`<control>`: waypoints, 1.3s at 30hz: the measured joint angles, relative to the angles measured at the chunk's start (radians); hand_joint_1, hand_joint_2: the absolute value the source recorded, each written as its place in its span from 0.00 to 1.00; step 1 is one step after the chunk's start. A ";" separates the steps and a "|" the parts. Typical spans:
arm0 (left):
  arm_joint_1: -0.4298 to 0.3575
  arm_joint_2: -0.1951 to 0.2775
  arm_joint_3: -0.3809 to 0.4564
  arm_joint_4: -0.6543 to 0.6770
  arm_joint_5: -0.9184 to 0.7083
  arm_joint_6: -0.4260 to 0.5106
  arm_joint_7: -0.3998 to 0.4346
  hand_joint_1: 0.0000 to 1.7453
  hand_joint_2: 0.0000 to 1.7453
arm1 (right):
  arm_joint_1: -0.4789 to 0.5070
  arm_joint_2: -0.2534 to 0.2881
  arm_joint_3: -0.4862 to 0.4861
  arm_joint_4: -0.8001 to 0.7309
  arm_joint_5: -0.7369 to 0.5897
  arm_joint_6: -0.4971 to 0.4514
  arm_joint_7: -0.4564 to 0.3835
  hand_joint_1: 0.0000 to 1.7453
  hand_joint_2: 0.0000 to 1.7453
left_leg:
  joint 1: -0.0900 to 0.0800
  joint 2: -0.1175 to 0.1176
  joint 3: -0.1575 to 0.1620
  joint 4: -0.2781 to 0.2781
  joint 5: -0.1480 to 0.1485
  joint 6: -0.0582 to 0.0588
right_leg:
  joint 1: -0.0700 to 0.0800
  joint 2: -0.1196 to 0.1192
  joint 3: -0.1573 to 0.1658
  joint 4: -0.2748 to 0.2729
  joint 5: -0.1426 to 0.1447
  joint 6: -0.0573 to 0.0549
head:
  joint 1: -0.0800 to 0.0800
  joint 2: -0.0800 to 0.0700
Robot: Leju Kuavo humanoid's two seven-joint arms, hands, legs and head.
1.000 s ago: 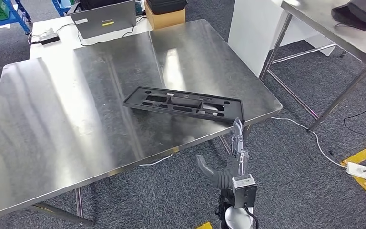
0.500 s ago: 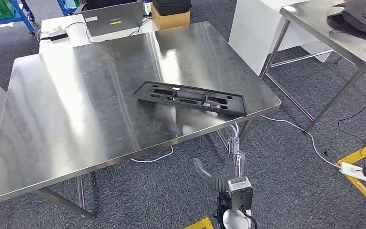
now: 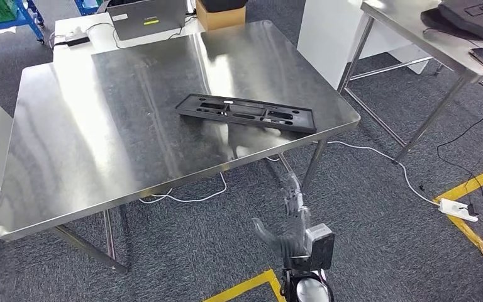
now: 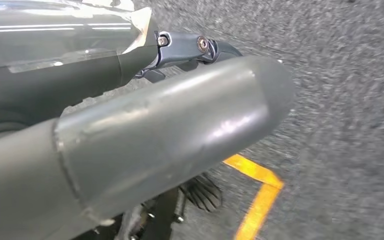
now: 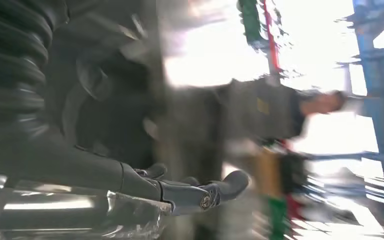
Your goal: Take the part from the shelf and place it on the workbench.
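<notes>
The part [image 3: 246, 112], a long flat black plastic panel with several cut-outs, lies on the steel workbench [image 3: 100, 145] close to its near right corner. Nothing touches it. My right hand [image 3: 289, 229] hangs low over the carpet, in front of the bench edge and well apart from the part. Its fingers are spread and it holds nothing. The right wrist view is blurred and shows the same hand [image 5: 180, 192] with its fingers stretched out. In the left wrist view my left hand [image 4: 155, 140] hangs above the floor with thumb and fingers extended and nothing in it.
A laptop [image 3: 148, 14] and a cardboard box [image 3: 220, 16] stand beyond the bench's far edge. A second steel table [image 3: 415, 25] with dark items stands at the right. A white cable [image 3: 377, 154], a power strip [image 3: 458, 209] and yellow tape [image 3: 471, 189] lie on the carpet.
The whole picture has shifted, so the camera has moved back from the bench. My right hand has dropped lower and farther from the bench edge. The part lies where it was.
</notes>
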 joint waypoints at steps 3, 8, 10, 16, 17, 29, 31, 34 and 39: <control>0.000 0.000 -0.010 0.000 -0.004 0.009 0.008 0.00 0.00 | -0.084 0.010 -0.041 0.264 -0.035 -0.014 -0.005 0.00 1.00 | 0.006 -0.011 -0.052 0.154 -0.140 -0.014 | -0.007 -0.003 -0.032 0.000 0.035 -0.020 | -0.006 0.000; 0.001 0.003 -0.026 0.000 -0.020 0.021 0.009 0.00 0.00 | -0.174 -0.009 -0.150 0.659 -0.079 -0.163 0.177 0.00 1.00 | 0.028 -0.012 0.029 0.158 -0.102 -0.038 | -0.015 -0.010 -0.095 0.021 0.073 0.003 | -0.007 0.000; 0.001 0.002 -0.030 0.000 -0.023 0.026 0.008 0.00 0.00 | -0.183 -0.026 -0.178 0.754 -0.064 -0.232 0.206 0.00 1.00 | 0.030 -0.017 0.111 0.035 -0.093 -0.041 | -0.014 -0.013 -0.118 0.040 0.081 0.015 | -0.008 0.000; -0.002 0.000 -0.039 0.000 -0.020 0.030 0.001 0.00 0.00 | -0.204 -0.065 -0.213 0.925 -0.036 -0.361 0.410 0.00 0.00 | 0.012 -0.012 0.096 -0.008 -0.068 0.023 | -0.008 -0.006 -0.166 0.098 0.054 0.047 | -0.004 0.000; -0.002 0.000 -0.039 0.000 -0.017 0.030 0.000 0.00 0.00 | -0.198 -0.073 -0.222 0.945 -0.042 -0.374 0.451 0.00 0.00 | 0.010 -0.011 0.083 -0.009 -0.057 0.034 | -0.011 -0.005 -0.187 0.153 0.010 0.039 | -0.002 0.000; 0.004 -0.004 -0.050 0.000 -0.035 0.021 -0.010 0.00 0.00 | -0.097 -0.114 -0.253 1.060 0.019 -0.496 0.708 0.00 0.00 | -0.007 -0.002 -0.022 -0.008 0.058 0.010 | 0.014 -0.004 0.029 0.007 -0.035 0.014 | -0.001 0.000; 0.007 -0.004 -0.055 0.000 -0.038 0.020 -0.009 0.00 0.00 | -0.085 -0.114 -0.255 1.065 0.006 -0.498 0.706 0.00 0.00 | 0.000 -0.005 -0.039 0.027 -0.001 0.000 | 0.003 -0.007 0.009 0.005 -0.010 -0.009 | -0.004 0.000; 0.011 -0.004 -0.062 0.000 -0.039 0.019 -0.008 0.00 0.00 | -0.073 -0.113 -0.255 1.069 0.002 -0.498 0.706 0.00 0.00 | 0.006 -0.010 -0.075 0.192 -0.157 -0.015 | -0.001 -0.009 -0.036 0.005 0.030 -0.022 | -0.007 0.000; 0.011 0.001 -0.067 0.000 -0.042 0.012 -0.011 0.00 0.00 | -0.067 -0.113 -0.258 1.076 -0.008 -0.500 0.683 0.00 0.00 | 0.028 -0.010 0.049 0.178 -0.089 -0.041 | -0.009 -0.013 -0.120 0.030 0.086 0.003 | -0.007 0.000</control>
